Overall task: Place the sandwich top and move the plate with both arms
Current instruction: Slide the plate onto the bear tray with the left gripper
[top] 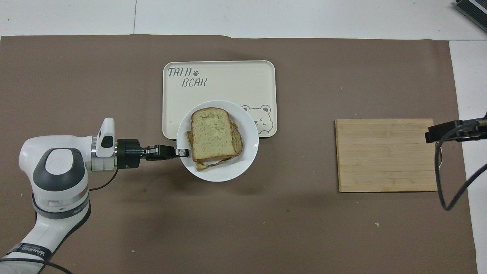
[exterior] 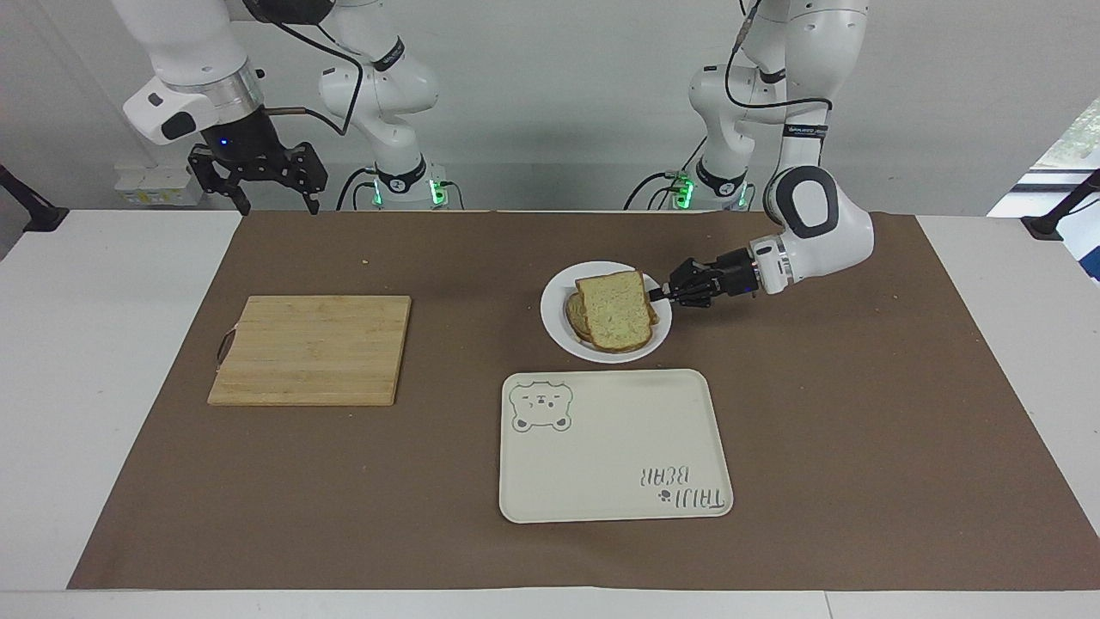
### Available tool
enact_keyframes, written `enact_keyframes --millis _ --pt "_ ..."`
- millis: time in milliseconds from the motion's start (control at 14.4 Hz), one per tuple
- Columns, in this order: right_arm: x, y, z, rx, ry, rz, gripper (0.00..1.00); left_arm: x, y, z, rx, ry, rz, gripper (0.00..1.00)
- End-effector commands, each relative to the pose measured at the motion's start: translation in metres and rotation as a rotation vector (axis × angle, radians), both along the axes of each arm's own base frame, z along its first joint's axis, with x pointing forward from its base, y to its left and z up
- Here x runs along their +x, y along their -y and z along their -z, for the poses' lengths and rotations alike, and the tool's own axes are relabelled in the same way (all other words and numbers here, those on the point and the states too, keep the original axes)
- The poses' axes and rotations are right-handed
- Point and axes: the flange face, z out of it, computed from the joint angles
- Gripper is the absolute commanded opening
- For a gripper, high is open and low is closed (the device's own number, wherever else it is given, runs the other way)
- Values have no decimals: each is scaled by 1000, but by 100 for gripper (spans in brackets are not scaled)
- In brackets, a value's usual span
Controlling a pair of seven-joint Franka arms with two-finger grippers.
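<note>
Pictured: white plate (exterior: pixel 563 327) gripped at its rim by the left gripper (exterior: pixel 660 294), fingers clamped on the edge toward the left arm's end of the table. Held level and lifted clear of the brown mat (exterior: pixel 859 413), judging by the shadow cast beneath it in the overhead view. Seen from above, overlapping the robot-side edge of the cream bear tray (top: pixel 220 76) and hiding part of the bear drawing; seen from across the table, just short of that tray's edge.

On the plate, the sandwich top (exterior: pixel 614 309), a pale speckled slice with brown crust, lying flat over the lower slices (exterior: pixel 574 314) stacked under it, their edges peeking out at the side toward the right arm's end.

Left arm (exterior: pixel 812 232) stretched low over the mat, wrist horizontal, gripper pointing sideways at the plate.

Right gripper (exterior: pixel 258 176) parked high above the outer end of the cutting board near the right arm's end of the mat, fingers spread apart and holding nothing; right arm waiting.

Wooden cutting board (exterior: pixel 314 348) lying bare on the mat toward the right arm's end, well apart from plate and tray.

Lettering "TAIJI BEAR" legible on the tray's corner farthest from the robots.
</note>
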Motion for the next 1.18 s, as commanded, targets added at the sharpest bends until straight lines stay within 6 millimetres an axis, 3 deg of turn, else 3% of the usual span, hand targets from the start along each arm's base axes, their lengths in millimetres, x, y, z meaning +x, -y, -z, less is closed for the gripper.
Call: enact_keyframes --millis 0,278,417,625,764,973,1112 --pt "-7 4 0 -7 11 -15 100 46 -16 -13 -27 9 -22 0" --pt "-7 4 0 -7 11 -15 100 102 -13 -14 -7 -33 -83 0" --pt "-7 4 0 -7 11 -15 100 121 -2 -18 5 -33 -118 0" --pt "-7 4 0 -7 11 -15 100 143 16 -4 15 -13 -118 0" --pt "-7 4 0 -7 11 -15 100 148 16 16 49 -24 -109 0" --pt "-7 4 0 -7 11 -17 100 154 33 38 125 -3 -79 0" --pt "-6 4 1 -7 10 -15 100 158 34 64 189 -6 -48 0"
